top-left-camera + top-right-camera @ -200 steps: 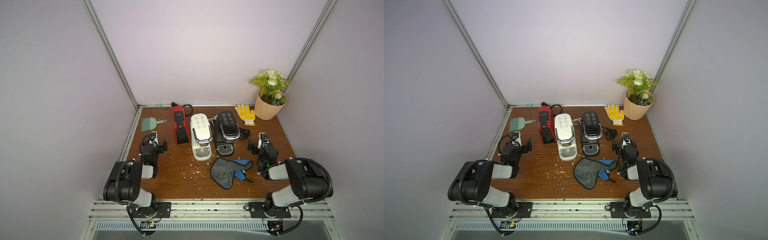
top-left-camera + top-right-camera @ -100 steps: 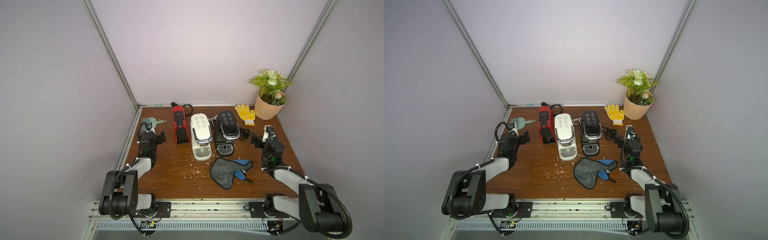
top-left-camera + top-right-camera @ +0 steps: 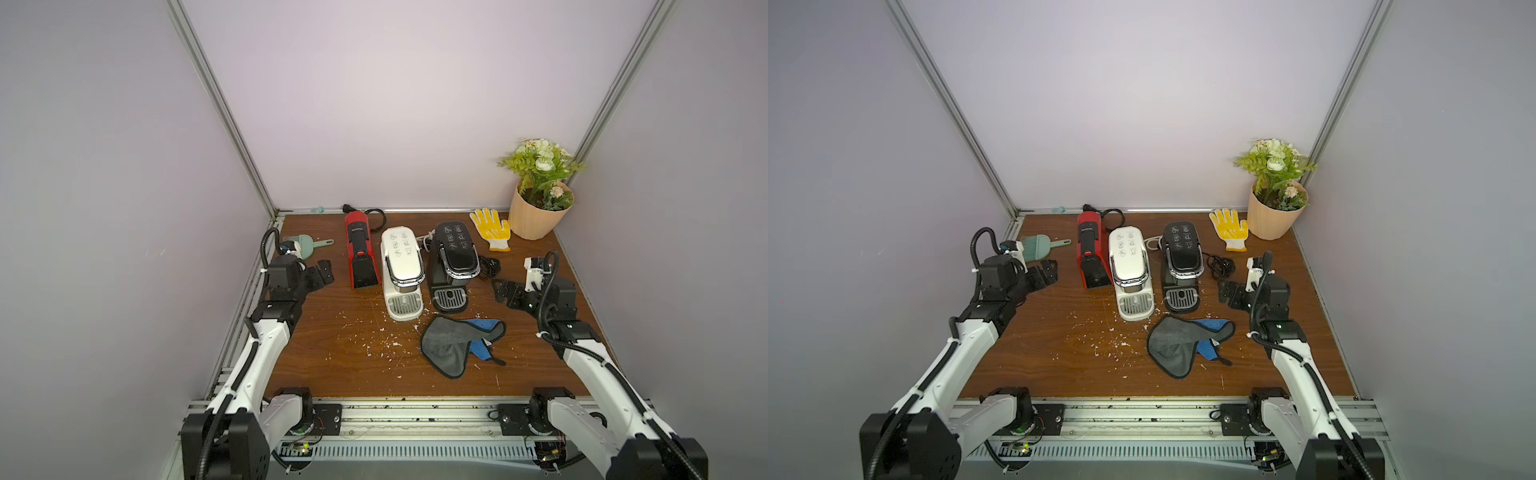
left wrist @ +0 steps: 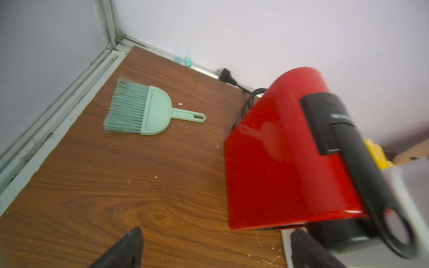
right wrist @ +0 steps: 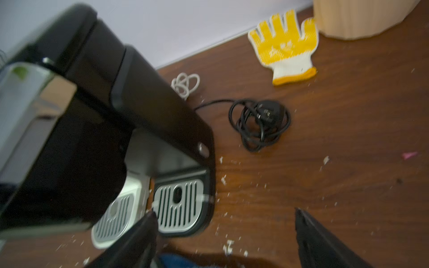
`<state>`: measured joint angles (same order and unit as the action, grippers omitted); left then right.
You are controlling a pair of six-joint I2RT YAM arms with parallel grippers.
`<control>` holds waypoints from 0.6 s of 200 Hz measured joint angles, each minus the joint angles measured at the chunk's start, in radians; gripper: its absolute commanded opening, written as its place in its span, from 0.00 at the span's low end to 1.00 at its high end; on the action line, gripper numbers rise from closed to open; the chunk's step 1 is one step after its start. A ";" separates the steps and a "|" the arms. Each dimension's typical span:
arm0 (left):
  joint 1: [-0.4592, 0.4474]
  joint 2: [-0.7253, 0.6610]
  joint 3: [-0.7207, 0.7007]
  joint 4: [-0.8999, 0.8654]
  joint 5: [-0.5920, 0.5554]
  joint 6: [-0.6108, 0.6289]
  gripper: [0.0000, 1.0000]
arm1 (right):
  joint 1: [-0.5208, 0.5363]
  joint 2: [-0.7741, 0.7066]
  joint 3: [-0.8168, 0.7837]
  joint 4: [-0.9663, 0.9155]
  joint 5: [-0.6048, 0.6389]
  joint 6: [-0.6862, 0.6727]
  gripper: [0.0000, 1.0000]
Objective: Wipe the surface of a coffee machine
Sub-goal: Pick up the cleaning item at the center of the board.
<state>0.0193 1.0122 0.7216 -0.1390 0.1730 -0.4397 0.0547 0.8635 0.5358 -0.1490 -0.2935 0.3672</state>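
**Top views.** Both show a dark wood-grain surface point(image 3: 332, 374) strewn with white flecks point(image 3: 384, 338). Three coffee machines stand side by side towards 12 o'clock. They are a slim glossy red coffee machine point(image 3: 360, 253), a rounded white coffee machine point(image 3: 401, 270) and a black coffee machine point(image 3: 455, 257). The last two have chrome bands and slotted drip grilles. A soft grey cloth point(image 3: 446, 343) lies over a blue cloth point(image 3: 482, 349) at 5 o'clock of the black machine, apart from both arms. A yellow dotted glove point(image 3: 1229, 228) and a ribbed beige pot point(image 3: 1268, 220) sit at 2 o'clock. The left jaws hang released at 9 o'clock of the red machine. The right jaws hang at 3 o'clock of the black one, holding nothing.

**Left wrist.** This view shows the whole mint plastic brush point(image 4: 144, 111), which the arm partly hides from above, and its reflection in the red casing. The jaws stand wide and empty above bare wood.

**Right wrist.** The view is blurred. It alone shows a pink scrap point(image 5: 409, 155), at 3 o'clock of the coiled black cord point(image 5: 260, 123). The jaws gape and touch nothing.
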 measured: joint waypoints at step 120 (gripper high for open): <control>-0.021 -0.489 -0.301 -0.228 0.528 -0.238 0.99 | 0.227 -0.048 -0.074 -0.303 0.002 0.221 0.87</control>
<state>-0.0013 0.5228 0.4206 -0.3668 0.7010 -0.6773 0.2817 0.8154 0.4614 -0.4519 -0.2920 0.5884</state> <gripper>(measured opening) 0.997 0.867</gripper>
